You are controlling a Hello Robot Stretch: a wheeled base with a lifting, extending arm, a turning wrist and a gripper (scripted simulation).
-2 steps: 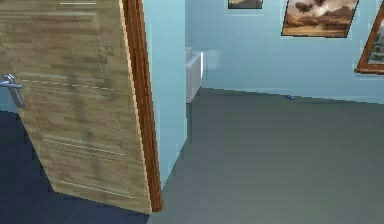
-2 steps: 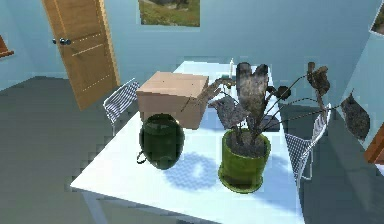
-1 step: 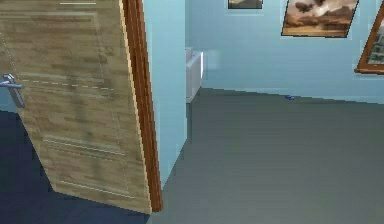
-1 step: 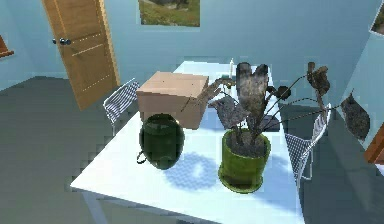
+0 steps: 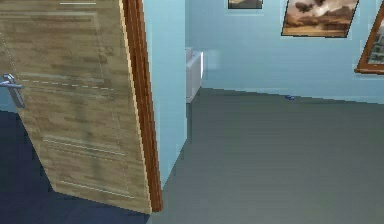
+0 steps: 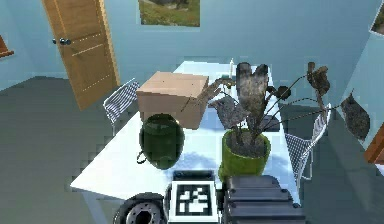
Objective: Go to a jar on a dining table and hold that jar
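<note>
A dark green rounded jar (image 6: 160, 141) stands on the white dining table (image 6: 120, 168), toward its near end in the arm side view. The arm's dark bar (image 6: 262, 199) rises at the bottom edge, with a white marked square (image 6: 197, 198) at its end. Left of that square, the gripper's dark body (image 6: 141, 209) sits low over the table's near edge, just below the jar. Its far end is not clear to me, so I cannot tell whether it holds anything.
A cardboard box (image 6: 172, 97) and a plant in a green pot (image 6: 245, 152) share the table. Wire chairs (image 6: 121, 99) flank it. A wooden door (image 6: 84, 48) stands beyond. In the forward view an open wooden door (image 5: 75, 95) fills the left, with grey floor (image 5: 280, 160) on the right.
</note>
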